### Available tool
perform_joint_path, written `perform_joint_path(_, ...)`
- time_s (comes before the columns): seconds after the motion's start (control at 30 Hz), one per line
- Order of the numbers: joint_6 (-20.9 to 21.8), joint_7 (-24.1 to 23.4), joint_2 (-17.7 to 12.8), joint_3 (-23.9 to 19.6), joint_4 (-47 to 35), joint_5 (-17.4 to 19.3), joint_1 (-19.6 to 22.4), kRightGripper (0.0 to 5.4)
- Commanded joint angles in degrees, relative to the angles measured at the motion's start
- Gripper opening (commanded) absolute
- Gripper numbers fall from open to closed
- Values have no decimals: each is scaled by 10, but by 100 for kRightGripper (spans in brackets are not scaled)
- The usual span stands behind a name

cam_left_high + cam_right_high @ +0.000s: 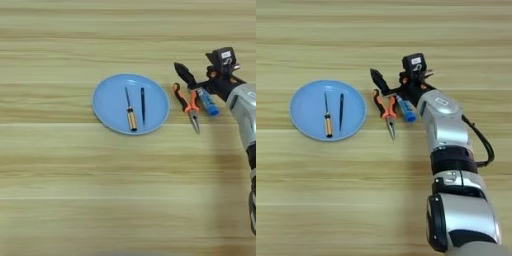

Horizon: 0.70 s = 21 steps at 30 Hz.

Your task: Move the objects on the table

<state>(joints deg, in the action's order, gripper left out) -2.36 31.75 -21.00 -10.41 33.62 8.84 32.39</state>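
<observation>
The robot's claw (398, 77) is wide open and holds nothing, with the little blue tube (406, 109) just under it, beside the pliers (387, 111). The screwdriver (327, 119) and black stick (341, 112) lie on the blue plate (303, 107), on the wooden table (331, 190).

A round light-blue plate (107, 107) is lying on the wooden tabletop (75, 190), carrying an amber-handled screwdriver (130, 111) and a thin black stick (143, 105) side by side. Just right of the plate, orange-and-black-handled pliers (187, 106) are resting with their tips pointing down the picture. A blue-and-white capped tube (207, 102) is lying beside them. The pincer (202, 70) is hovering with its black fingers spread above the pliers' handles and the tube.
</observation>
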Motion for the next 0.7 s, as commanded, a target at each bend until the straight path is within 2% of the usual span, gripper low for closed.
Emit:
perform_joint_path(0.03, 0, -1, -3, 4, -48, 11, 31, 538)
perform_joint_path(0.37, -23, 13, 31, 30, -89, 19, 14, 538)
perform_joint_path(0.7, -46, 13, 81, 87, -110, 3, -15, 538)
